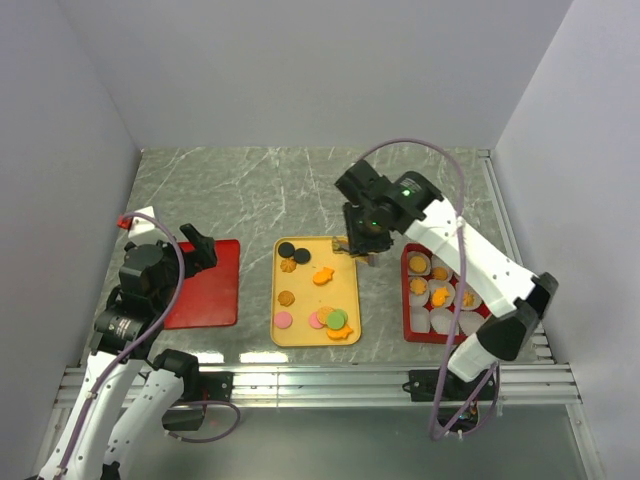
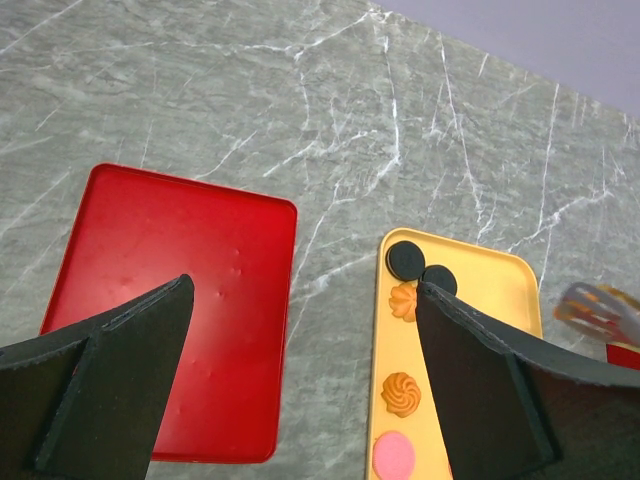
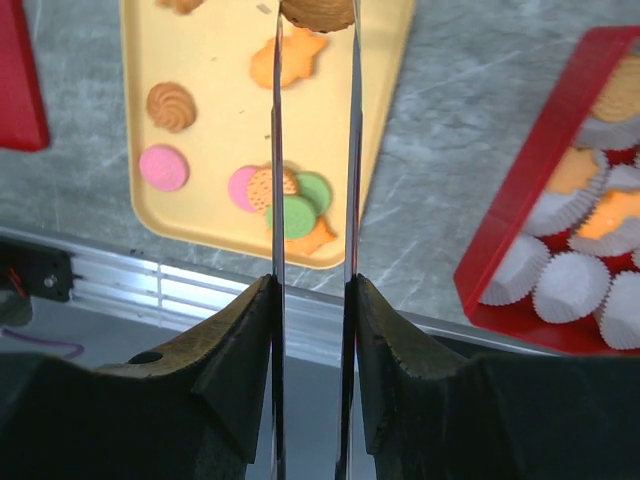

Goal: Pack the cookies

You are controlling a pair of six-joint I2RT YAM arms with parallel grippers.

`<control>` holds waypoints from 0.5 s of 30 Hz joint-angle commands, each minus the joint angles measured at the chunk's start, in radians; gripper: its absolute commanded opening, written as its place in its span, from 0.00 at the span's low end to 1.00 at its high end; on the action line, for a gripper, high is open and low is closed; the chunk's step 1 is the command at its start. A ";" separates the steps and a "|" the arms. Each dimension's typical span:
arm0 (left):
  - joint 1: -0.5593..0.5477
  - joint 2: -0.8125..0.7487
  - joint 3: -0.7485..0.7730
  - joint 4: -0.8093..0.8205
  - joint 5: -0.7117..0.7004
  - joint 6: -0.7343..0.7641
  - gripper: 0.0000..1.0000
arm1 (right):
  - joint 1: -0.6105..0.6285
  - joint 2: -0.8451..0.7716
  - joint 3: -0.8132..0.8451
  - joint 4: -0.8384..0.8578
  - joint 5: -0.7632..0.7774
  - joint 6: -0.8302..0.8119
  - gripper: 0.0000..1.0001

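Note:
Several cookies (image 1: 322,276) lie on a yellow tray (image 1: 345,300): two black, orange swirls, pink, and a pink-green-orange cluster (image 3: 290,205). My right gripper (image 1: 358,250) hangs over the tray's far right corner. Its long metal blades (image 3: 313,40) are shut on a brown cookie (image 3: 315,12) at their tips. A red tray (image 1: 410,325) of white paper cups to the right holds orange cookies (image 1: 441,293) in some cups. My left gripper (image 2: 305,290) is open and empty above a flat red tray (image 2: 170,300). The left wrist view shows black cookies (image 2: 405,260) and an orange swirl (image 2: 401,393).
The flat red tray (image 1: 205,285) lies left of the yellow tray on the grey marble table. An aluminium rail (image 1: 320,380) runs along the near edge. White walls enclose the left, back and right sides.

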 commanded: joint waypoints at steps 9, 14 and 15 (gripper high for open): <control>-0.022 0.029 -0.001 0.035 0.006 0.020 0.99 | -0.214 -0.360 -0.265 -0.101 0.082 0.026 0.41; -0.024 0.032 -0.001 0.035 0.005 0.020 0.99 | -0.269 -0.507 -0.391 -0.101 0.102 0.054 0.41; -0.024 0.032 -0.001 0.035 0.005 0.020 0.99 | -0.289 -0.524 -0.403 -0.101 0.106 0.057 0.41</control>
